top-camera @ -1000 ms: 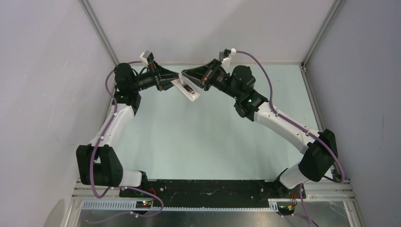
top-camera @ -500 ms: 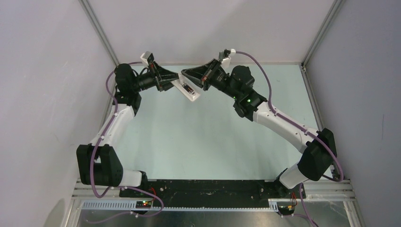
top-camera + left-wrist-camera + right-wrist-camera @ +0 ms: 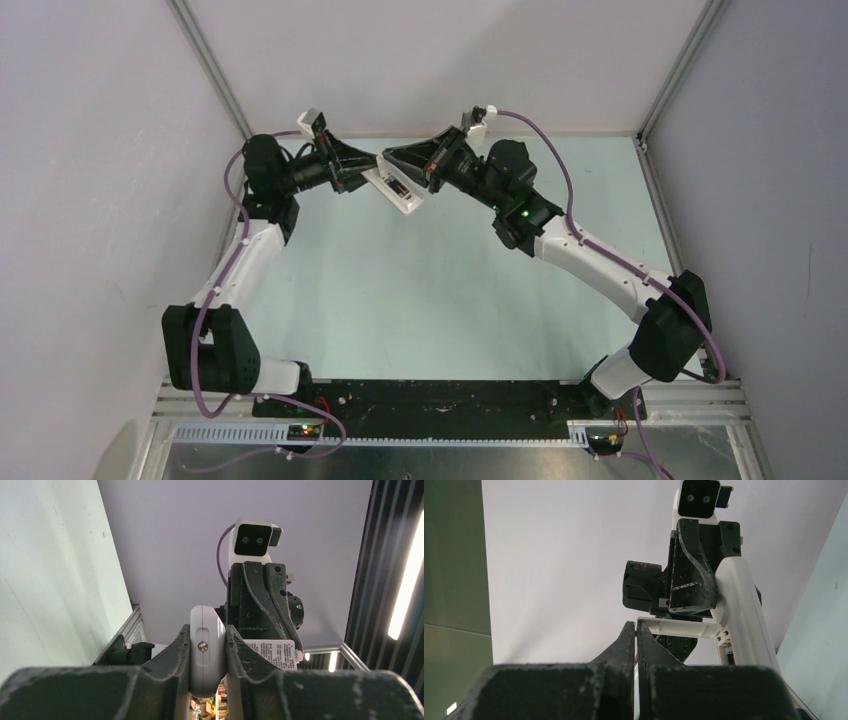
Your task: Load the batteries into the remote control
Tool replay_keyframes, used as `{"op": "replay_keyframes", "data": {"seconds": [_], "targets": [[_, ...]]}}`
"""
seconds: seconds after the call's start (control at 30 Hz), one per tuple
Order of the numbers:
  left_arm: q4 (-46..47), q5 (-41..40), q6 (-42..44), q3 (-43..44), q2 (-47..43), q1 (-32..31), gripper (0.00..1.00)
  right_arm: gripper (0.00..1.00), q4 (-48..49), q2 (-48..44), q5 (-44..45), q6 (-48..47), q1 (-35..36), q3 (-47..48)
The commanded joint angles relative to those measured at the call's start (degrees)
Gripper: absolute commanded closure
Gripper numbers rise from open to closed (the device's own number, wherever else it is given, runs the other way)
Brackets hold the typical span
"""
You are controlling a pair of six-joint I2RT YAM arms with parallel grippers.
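Two arms, the left arm [image 3: 235, 268] and the right arm [image 3: 600, 262], rise from the lower edge of the overhead view. They converge at upper centre above the pale green table [image 3: 440, 300]. At the left of the meeting point, the left gripper [image 3: 368, 176] is clenched on the remote [image 3: 403, 195]. The remote hangs clear of the table, its long axis running down and to the right. The dark recess [image 3: 397, 187] in its back is turned upward, and its contents are too small to tell. In the left wrist view the white body stands edge-on at lower centre, pinched between two worn black fingers [image 3: 177, 655]. Immediately right of the remote, the right gripper [image 3: 391, 157] points leftward, clamped shut at the edge of the remote's raised thin white battery cover. The right wrist view shows both its fingers [image 3: 626, 636] meeting at lower centre. The tips lie just beside the remote's upper edge; whether they touch cannot be told. Purple cables [image 3: 560, 160] loop over both wrists.
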Motion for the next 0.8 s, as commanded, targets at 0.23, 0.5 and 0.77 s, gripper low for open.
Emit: {"op": "replay_keyframes", "data": {"seconds": [0.23, 0.5, 0.77], "targets": [[3.47, -0.06, -1.62, 0.21, 0.48, -0.33, 1.00, 1.00, 2.29, 0.12, -0.74, 1.00, -0.05, -0.91], [4.00, 0.07, -2.20, 0.19, 0.48, -0.29, 1.00, 1.00, 3.90, 0.75, -1.06, 1.08, -0.40, -1.70], [4.29, 0.14, -2.39, -0.63, 0.29, -0.29, 1.00, 1.00, 5.49, 0.84, -0.93, 0.24, -0.88, -1.72]]}}
